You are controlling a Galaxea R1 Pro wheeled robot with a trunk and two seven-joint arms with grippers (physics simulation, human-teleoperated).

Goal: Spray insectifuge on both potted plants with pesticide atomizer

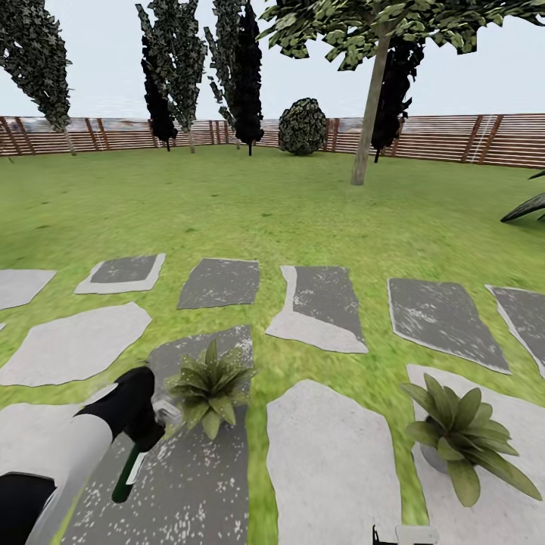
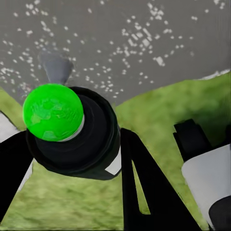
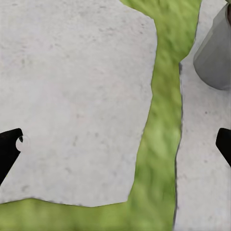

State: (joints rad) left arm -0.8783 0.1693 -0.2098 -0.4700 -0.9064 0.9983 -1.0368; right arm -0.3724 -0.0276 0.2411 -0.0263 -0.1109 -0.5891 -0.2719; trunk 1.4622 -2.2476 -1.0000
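Gripping the spray bottle [image 1: 127, 471], your left gripper [image 1: 144, 424] has its jaws clamped on it beside 1 potted plant [image 1: 210, 386]. Your right gripper [image 3: 115, 149] hangs over a pale stone [image 3: 72, 96], jaws wide apart.

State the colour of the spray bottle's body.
Dark green, with a white label strip; the spray bottle shows best in the head view.

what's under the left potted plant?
The left potted plant sits on a dark speckled stepping stone. Its leaves hide the pot and the stone directly beneath. Beside it, the left claw holds the atomizer.
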